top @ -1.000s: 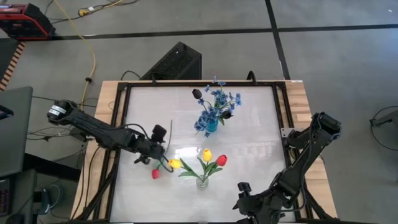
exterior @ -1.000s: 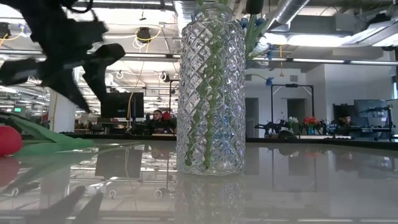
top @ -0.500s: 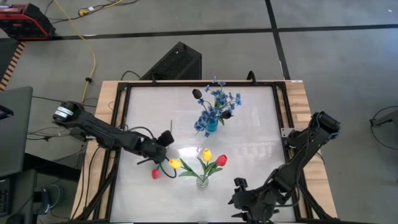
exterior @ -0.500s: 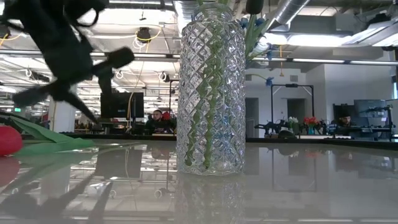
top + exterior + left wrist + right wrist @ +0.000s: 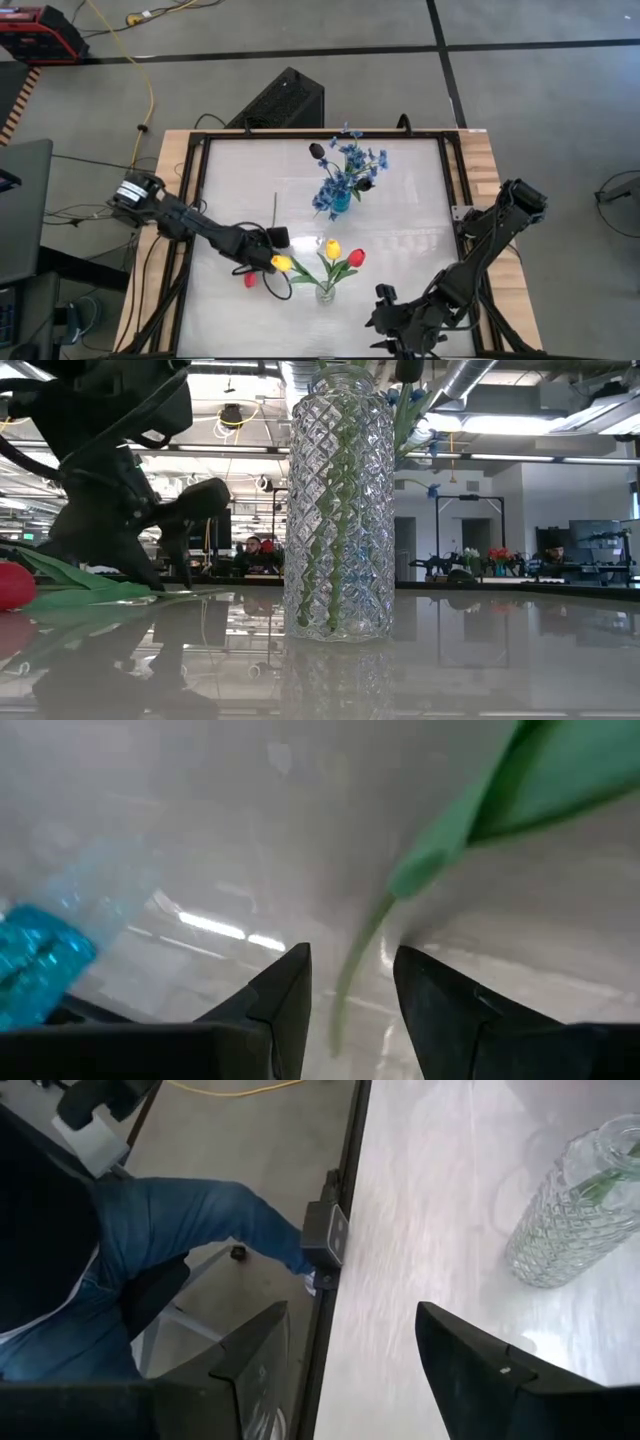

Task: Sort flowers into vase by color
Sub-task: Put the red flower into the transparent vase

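Since a second ago your left arm has reached further across the table and come down: the left gripper (image 5: 268,262) now sits low on the white tabletop (image 5: 400,200), right at the loose flower, where before it hung a little back toward the table's left edge. The right arm has barely shifted in that time.

Look at the left wrist view: your two dark fingers (image 5: 285,1000) stand spread, and the green stem (image 5: 352,970) of the flower lies on the table in the gap between them, not yet pinched. Whether either finger touches the stem you cannot tell. A broad green leaf (image 5: 520,790) runs up from that stem beyond the fingertips.

From above, a yellow tulip head (image 5: 282,264) is just beside the left gripper, leaning out of the clear glass vase (image 5: 325,292), and the red tulip head (image 5: 250,280) lies just beside it on the near side. In the low view that red head (image 5: 14,586) rests on the table, with the gripper planted close behind its leaves.

The clear vase already holds two yellow tulips (image 5: 332,248) and a red tulip (image 5: 355,258). Further back the blue vase (image 5: 340,204) holds the blue sprays (image 5: 350,165) and the dark buds (image 5: 317,151).

Your right gripper (image 5: 385,318) waits at the near edge of the table, fingers (image 5: 250,1360) spread wide and holding nothing; past them you can see a seated person's leg (image 5: 180,1230) beside the table.
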{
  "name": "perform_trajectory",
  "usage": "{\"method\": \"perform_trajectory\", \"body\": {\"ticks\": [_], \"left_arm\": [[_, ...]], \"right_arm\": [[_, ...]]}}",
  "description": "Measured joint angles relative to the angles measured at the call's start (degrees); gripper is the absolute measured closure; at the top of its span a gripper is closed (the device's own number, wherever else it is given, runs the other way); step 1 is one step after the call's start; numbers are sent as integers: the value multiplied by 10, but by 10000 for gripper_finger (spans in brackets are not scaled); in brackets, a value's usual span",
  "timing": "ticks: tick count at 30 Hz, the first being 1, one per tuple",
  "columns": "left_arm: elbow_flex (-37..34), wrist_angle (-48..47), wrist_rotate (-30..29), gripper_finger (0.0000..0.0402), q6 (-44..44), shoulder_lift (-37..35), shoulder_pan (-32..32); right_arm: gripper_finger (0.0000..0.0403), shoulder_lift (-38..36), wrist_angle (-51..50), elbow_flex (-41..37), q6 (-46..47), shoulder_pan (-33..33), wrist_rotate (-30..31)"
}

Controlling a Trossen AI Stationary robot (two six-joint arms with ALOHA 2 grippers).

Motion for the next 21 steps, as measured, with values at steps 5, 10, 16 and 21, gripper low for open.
{"method": "perform_trajectory", "body": {"ticks": [5,10,16,21], "left_arm": [[35,-43,-5,267,64,40,-20],[68,-109,-6,296,86,79,-33],[82,-125,3,382,87,93,-35],[123,-165,45,399,-25,83,-34]], "right_arm": [[159,0,-1,0,0,-1,0],[159,0,-1,0,0,-1,-12],[159,0,-2,0,0,-1,-15],[159,0,-1,0,0,1,-15]]}}
